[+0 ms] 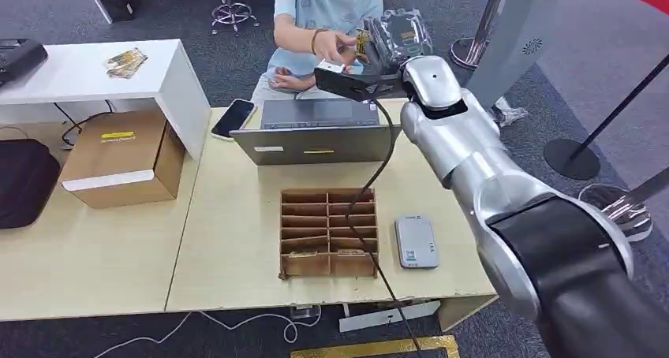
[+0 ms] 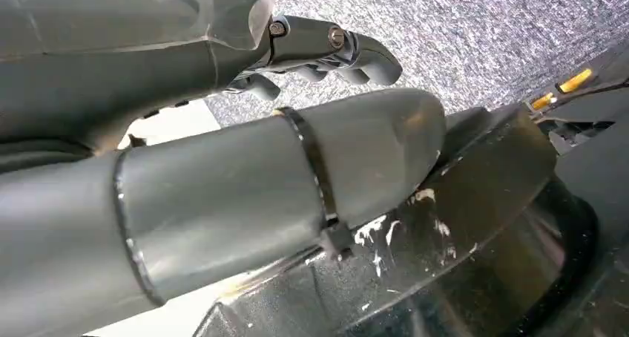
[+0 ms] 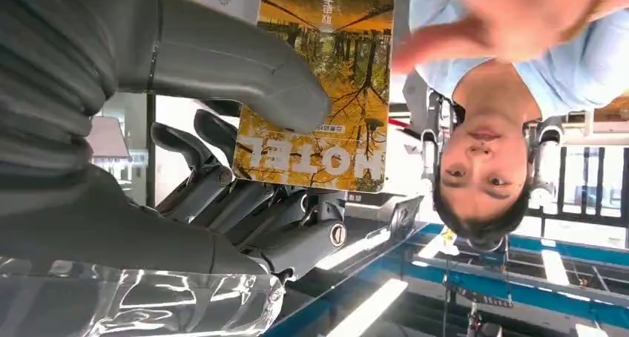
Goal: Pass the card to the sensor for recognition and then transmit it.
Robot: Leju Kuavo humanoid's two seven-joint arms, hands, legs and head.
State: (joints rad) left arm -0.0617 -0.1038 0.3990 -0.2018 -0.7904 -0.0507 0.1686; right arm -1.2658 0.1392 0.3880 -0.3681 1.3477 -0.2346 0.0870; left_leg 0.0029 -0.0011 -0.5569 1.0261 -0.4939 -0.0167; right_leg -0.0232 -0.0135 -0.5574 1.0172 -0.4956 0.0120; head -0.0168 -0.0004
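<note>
My right hand (image 1: 392, 44) is stretched out past the laptop toward a seated person and pinches a yellow "HOTEL" card (image 1: 364, 42) between thumb and fingers. In the right wrist view the card (image 3: 356, 70) stands out beyond the thumb of my right hand (image 3: 245, 203). The person's hand (image 3: 512, 18) hovers close to its far edge, and I cannot tell whether it touches. The same reaching hand (image 1: 335, 46) is beside the card from above. The grey card sensor (image 1: 416, 242) lies flat on the table, nearer me. My left hand (image 2: 222, 188) holds nothing, its fingers apart.
A cardboard divider tray (image 1: 329, 232) sits mid-table beside the sensor. A grey laptop (image 1: 315, 129) and a phone (image 1: 233, 117) lie behind it. A cardboard box (image 1: 118, 157) stands at left. More cards (image 1: 126, 61) rest on the white desk.
</note>
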